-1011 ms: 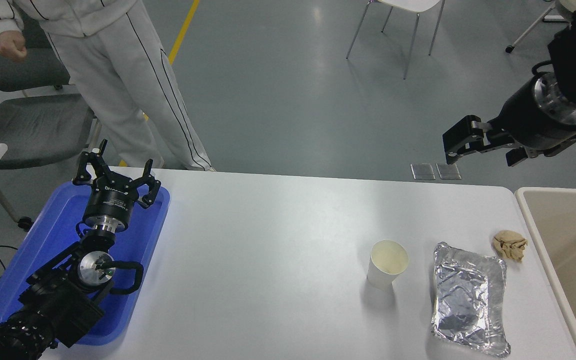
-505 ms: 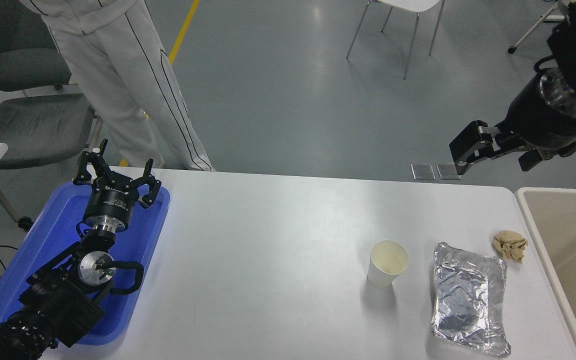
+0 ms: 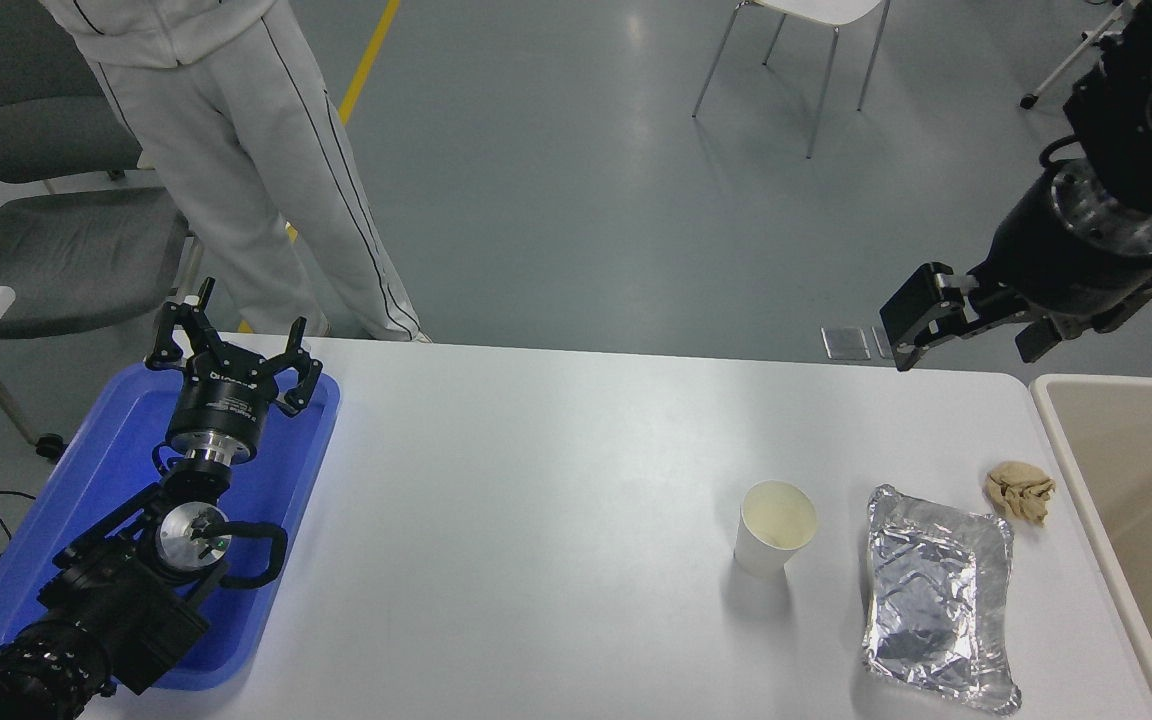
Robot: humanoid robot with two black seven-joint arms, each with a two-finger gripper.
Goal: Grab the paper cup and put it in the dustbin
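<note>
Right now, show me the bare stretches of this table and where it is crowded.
Bare: the wide white table between the blue tray under the parked left gripper and the paper cup, near edge to far edge. Crowded: the right end, where cup, foil pouch and tan paper wad sit close beside the dustbin.

A white table (image 3: 556, 480) carries everything. At its near right stands an upright cup (image 3: 774, 528). Just right of it lies a crumpled foil pouch (image 3: 936, 598), and beyond the pouch's far right corner sits a tan paper wad (image 3: 1019, 491). A blue tray (image 3: 101, 470) lies at the table's left edge, overhanging it.
</note>
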